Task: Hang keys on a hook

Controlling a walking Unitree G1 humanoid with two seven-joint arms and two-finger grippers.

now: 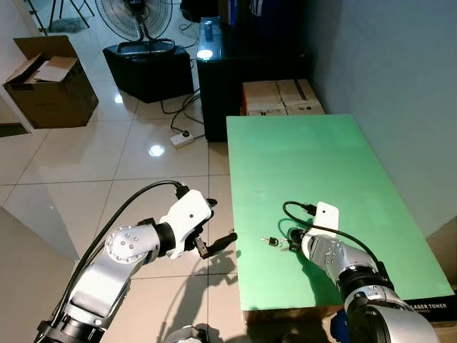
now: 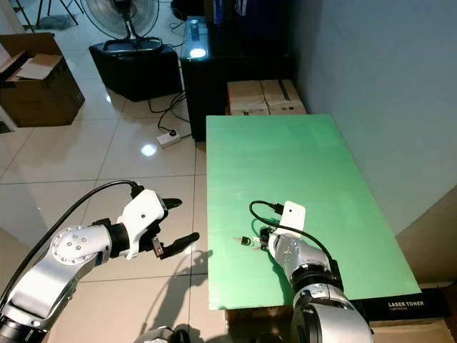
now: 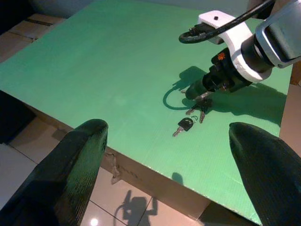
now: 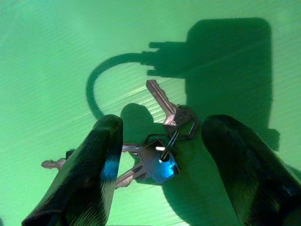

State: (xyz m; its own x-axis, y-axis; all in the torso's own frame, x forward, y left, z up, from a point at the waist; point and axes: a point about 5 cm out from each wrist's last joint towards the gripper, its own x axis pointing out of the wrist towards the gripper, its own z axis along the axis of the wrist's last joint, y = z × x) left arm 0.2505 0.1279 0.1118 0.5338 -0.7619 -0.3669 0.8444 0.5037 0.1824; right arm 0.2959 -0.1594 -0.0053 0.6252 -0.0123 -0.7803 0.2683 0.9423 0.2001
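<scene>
A bunch of keys (image 4: 162, 141) with a black fob (image 3: 186, 124) lies on the green table (image 1: 300, 157) near its front left corner. My right gripper (image 4: 160, 136) is down at the table, open, with one finger on each side of the key ring; neither finger touches the keys. From the head, that gripper (image 1: 294, 239) sits just right of the keys (image 1: 275, 243). My left gripper (image 1: 218, 223) hovers open over the floor to the left of the table edge, pointing towards the keys.
A wall runs along the table's right side. Cardboard boxes (image 1: 282, 96) and a black cabinet (image 1: 214, 71) stand behind the table. A fan (image 1: 136, 18) on a black box, an open carton (image 1: 50, 78) and a power strip (image 1: 182, 138) are on the tiled floor to the left.
</scene>
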